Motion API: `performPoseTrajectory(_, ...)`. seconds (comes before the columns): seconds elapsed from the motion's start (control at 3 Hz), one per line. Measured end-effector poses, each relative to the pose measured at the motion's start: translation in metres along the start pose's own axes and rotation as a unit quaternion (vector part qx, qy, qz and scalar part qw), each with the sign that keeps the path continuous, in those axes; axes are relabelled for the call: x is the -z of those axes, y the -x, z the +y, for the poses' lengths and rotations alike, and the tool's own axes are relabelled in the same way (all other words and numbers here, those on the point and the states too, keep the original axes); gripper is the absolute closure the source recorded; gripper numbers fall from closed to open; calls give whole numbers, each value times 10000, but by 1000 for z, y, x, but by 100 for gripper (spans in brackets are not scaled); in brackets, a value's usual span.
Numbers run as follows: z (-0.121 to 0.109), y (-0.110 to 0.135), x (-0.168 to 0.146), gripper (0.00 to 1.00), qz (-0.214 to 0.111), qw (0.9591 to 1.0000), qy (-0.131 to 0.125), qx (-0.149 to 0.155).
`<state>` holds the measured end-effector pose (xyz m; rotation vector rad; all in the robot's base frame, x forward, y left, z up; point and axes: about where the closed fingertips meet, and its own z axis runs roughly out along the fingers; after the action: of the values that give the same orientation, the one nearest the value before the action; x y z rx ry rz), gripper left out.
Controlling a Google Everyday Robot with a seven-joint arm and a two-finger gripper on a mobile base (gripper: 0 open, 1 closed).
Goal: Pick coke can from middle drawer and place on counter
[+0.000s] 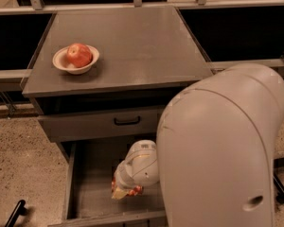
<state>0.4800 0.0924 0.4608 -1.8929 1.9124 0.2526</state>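
Note:
The middle drawer [92, 186] is pulled open below the cabinet. My gripper [125, 192] points down inside it, near the drawer's middle. It is shut on the coke can [136, 191], of which only red patches show under the wrist. The can sits low in the drawer, close to its floor. The counter [132, 41] is the broad grey cabinet top above and behind the drawer. My large white arm [217, 155] covers the right part of the drawer.
A white bowl [65, 66] with a red apple [79, 55] stands on the left of the counter. A closed drawer front with a black handle [127, 121] overhangs the open drawer. Dark recesses flank the cabinet. A black bar [15, 213] lies on the floor at lower left.

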Motion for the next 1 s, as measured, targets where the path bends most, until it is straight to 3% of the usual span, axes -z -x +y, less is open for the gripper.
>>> performPoseTrajectory(0.33, 0, 0, 1, 100, -5, 10000, -4, 8)
performPoseTrajectory(0.67, 0, 3, 22, 100, -86, 9999, -98, 108)
performPoseTrajectory(1.0, 3, -6, 75, 100, -438, 9980, -387, 254)
